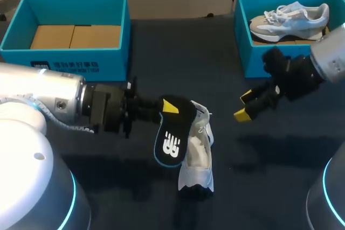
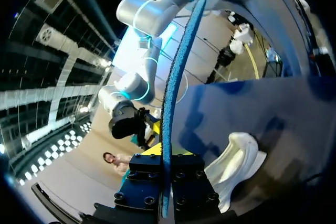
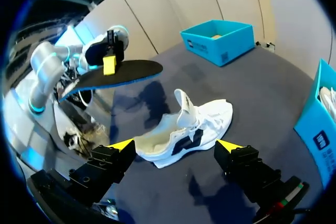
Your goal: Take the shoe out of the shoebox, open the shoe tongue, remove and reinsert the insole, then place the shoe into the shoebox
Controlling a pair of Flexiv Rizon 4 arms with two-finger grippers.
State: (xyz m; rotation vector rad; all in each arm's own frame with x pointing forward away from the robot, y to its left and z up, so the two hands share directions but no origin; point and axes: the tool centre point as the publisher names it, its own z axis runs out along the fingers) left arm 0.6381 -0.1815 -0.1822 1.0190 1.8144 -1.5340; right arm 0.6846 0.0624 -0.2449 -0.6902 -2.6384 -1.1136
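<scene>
While the left gripper (image 1: 167, 109) pinches the black insole (image 1: 171, 141), raised just left of the white shoe (image 1: 198, 157) on the table (image 1: 259, 187), the right gripper (image 1: 243, 106) hangs spread open to the shoe's right, apart from it. Two blue boxes stand far back: the left box (image 1: 70, 55) holds cardboard (image 1: 75, 36), the right box (image 1: 253, 60) a second shoe (image 1: 291, 20).

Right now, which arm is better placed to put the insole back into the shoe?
Left. The left fingers clamp the insole close by the white shoe; the right fingers are open, empty, off to its side.
</scene>
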